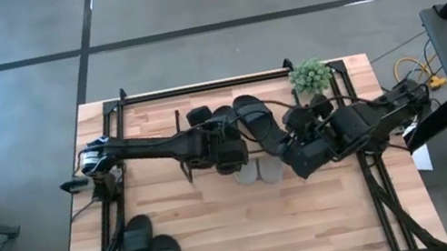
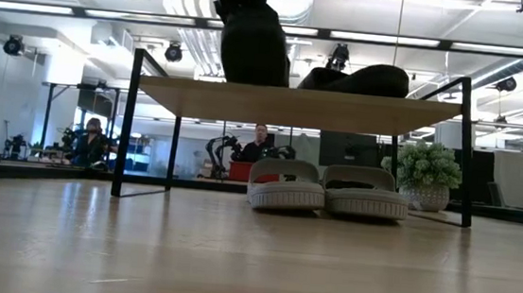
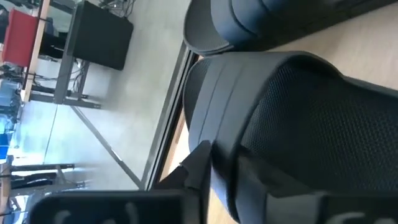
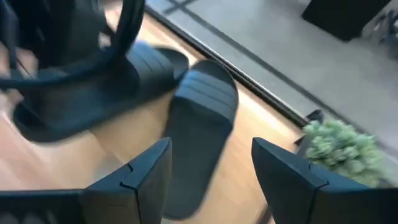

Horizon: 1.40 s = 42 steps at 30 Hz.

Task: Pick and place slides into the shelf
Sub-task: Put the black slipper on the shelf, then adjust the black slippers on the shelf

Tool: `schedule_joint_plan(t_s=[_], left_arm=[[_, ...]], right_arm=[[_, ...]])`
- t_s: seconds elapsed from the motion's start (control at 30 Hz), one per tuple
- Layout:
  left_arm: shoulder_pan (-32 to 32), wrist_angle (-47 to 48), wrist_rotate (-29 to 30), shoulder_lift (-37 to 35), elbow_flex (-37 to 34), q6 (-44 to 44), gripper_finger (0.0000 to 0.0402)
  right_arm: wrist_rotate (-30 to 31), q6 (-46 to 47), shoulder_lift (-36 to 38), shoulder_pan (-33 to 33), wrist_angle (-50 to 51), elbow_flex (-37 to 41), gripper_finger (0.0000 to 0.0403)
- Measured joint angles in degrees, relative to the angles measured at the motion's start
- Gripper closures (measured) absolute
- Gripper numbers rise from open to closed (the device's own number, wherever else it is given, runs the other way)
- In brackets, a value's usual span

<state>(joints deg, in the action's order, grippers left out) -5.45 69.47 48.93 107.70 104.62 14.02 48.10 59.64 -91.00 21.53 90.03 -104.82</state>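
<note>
Light wooden worktop (image 1: 330,208): left tool (image 1: 230,152) grips a black slide (image 3: 298,130) atop the wire-legged wooden shelf (image 2: 298,105); right tool (image 4: 211,165) hovers wide beside. We judge it should seat flat, parallel to its neighbour (image 4: 202,124), before release.

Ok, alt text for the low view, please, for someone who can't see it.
Seen level across the table, the shelf stands mid-frame with a pair of light grey slides side by side under its wooden top board and a black slide lying on top. A small potted plant sits beside the right-hand legs.
</note>
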Motion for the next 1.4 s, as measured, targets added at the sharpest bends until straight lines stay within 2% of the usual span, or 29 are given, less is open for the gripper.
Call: schedule_joint_plan(t_s=[0.1,0.23,0.37,0.5,0.7,0.8,0.9,1.0,1.1,1.17,1.23,1.4], left_arm=[[0.4,-0.2,0.0,-0.1,0.0,0.8,0.0325],[1.8,-2.8,-0.6,-0.1,0.0,2.1,0.0277],[2.5,-4.3,-1.3,-0.2,0.3,2.1,0.0235],[2.4,-4.6,-3.7,-1.7,0.4,2.2,0.0209],[2.5,-3.1,-7.0,-3.9,0.4,2.2,0.0201],[2.3,-2.7,-7.5,-6.5,0.5,3.2,0.0201],[2.5,-1.9,-11.3,-10.3,0.4,6.0,0.0201],[3.6,-1.4,-15.6,-13.4,0.1,10.7,0.0201],[4.5,-0.8,-16.9,-15.8,0.0,16.1,0.0201],[4.6,0.1,-17.0,-17.3,0.0,17.9,0.0201],[4.5,0.5,-17.0,-19.0,-0.9,18.7,0.0201],[3.9,0.6,-17.4,-24.3,-7.1,20.2,0.02]], right_arm=[[-2.7,-1.0,0.5,-1.8,0.0,1.5,0.0188],[-3.1,-4.7,3.0,-4.1,0.0,3.0,0.0188],[-3.1,-9.4,7.4,-5.9,0.0,4.1,0.0188],[-3.4,-12.2,13.3,-6.7,-0.1,6.0,0.0188],[-5.1,-14.4,19.5,-6.7,-0.3,11.4,0.0188],[-7.3,-19.2,20.3,-6.7,-3.1,14.7,0.0188],[-7.3,-27.4,19.1,-6.7,-8.7,17.6,0.0188],[-3.2,-37.4,16.6,-6.7,-13.9,19.3,0.0188],[1.3,-47.1,13.9,-7.2,-16.5,20.3,0.0188],[2.2,-52.1,12.3,-7.9,-17.2,21.0,0.0188],[1.9,-56.5,10.9,-9.0,-18.5,21.8,0.0188],[-4.7,-67.5,8.5,-12.0,-27.1,23.8,0.0188]])
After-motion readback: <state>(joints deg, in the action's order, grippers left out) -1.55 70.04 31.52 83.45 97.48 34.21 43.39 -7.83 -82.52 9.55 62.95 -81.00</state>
